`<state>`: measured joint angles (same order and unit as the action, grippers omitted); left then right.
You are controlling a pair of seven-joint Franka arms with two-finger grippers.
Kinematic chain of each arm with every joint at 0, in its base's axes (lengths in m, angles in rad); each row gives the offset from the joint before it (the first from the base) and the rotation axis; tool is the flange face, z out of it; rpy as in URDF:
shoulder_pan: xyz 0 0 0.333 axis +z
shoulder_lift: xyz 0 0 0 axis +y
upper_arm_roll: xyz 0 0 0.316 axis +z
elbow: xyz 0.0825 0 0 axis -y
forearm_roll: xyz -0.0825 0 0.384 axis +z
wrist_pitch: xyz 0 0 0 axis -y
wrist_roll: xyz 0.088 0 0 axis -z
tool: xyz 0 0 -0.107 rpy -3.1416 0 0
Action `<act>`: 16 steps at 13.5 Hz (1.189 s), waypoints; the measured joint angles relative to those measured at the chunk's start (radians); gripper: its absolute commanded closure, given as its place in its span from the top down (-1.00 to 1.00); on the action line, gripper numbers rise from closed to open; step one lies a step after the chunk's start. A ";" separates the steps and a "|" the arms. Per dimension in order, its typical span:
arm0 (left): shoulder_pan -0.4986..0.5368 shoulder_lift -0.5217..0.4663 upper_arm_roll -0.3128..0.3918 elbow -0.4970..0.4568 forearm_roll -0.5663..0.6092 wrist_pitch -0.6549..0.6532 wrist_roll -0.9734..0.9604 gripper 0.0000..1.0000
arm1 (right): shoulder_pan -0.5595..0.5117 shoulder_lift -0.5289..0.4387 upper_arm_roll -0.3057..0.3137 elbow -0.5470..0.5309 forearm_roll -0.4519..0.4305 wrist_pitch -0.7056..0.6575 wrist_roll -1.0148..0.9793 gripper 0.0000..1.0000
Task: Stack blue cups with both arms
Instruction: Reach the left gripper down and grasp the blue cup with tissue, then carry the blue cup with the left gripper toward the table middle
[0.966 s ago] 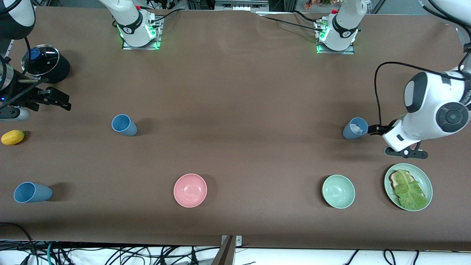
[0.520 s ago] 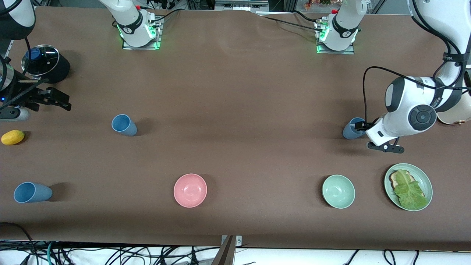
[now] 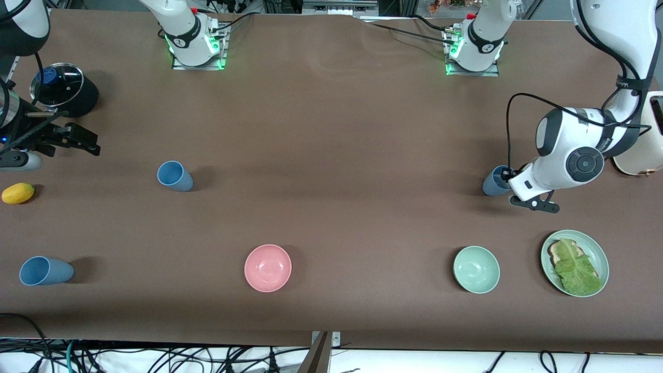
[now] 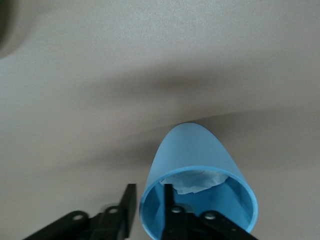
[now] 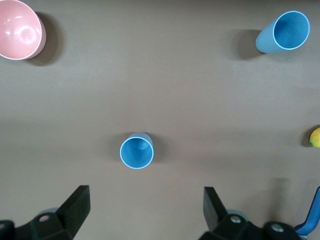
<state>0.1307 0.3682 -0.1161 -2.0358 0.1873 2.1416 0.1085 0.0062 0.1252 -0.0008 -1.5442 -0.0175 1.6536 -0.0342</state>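
Note:
Three blue cups are on the brown table. One blue cup (image 3: 492, 185) (image 4: 195, 150), holding crumpled white paper (image 4: 192, 181), stands at the left arm's end. My left gripper (image 3: 510, 178) (image 4: 150, 187) is closing on its wall, one finger inside and one outside. A second cup (image 3: 174, 176) (image 5: 136, 151) stands upright toward the right arm's end. The third (image 3: 45, 271) (image 5: 282, 32) is nearer the front camera there. My right gripper (image 3: 83, 142) (image 5: 145, 195) hangs open and empty over the table at the right arm's end, waiting.
A pink bowl (image 3: 268, 268) and a mint-green bowl (image 3: 476, 269) sit near the front edge. Beside the mint bowl is a green plate (image 3: 545, 256) with bread and lettuce. A lemon (image 3: 18, 192) and a black pot with a glass lid (image 3: 77, 101) lie by the right gripper.
My left arm moved in onto the paper-filled cup, one finger going inside it, and the fingers are closing on its wall. The right arm has not moved.

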 measured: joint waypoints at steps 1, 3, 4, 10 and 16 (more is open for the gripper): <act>-0.002 0.000 -0.002 0.002 0.000 0.000 0.000 -1.00 | 0.000 0.000 0.000 0.000 0.000 0.000 0.000 1.00; -0.003 -0.004 -0.019 0.025 0.000 -0.008 0.000 -1.00 | 0.000 0.000 0.000 0.000 0.000 0.000 0.000 1.00; -0.003 -0.007 -0.041 0.048 0.000 -0.027 -0.001 -1.00 | 0.000 0.001 0.000 0.000 0.000 0.000 0.000 1.00; -0.018 -0.012 -0.247 0.178 -0.129 -0.171 -0.248 -1.00 | 0.000 0.002 0.000 0.000 0.000 0.000 0.000 1.00; -0.189 -0.005 -0.377 0.224 -0.189 -0.170 -0.557 -1.00 | 0.000 0.002 0.000 0.000 0.000 0.000 0.000 1.00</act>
<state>-0.0580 0.3633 -0.4933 -1.8119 -0.0022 1.9713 -0.4481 0.0061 0.1273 -0.0010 -1.5443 -0.0175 1.6536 -0.0340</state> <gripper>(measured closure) 0.987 0.000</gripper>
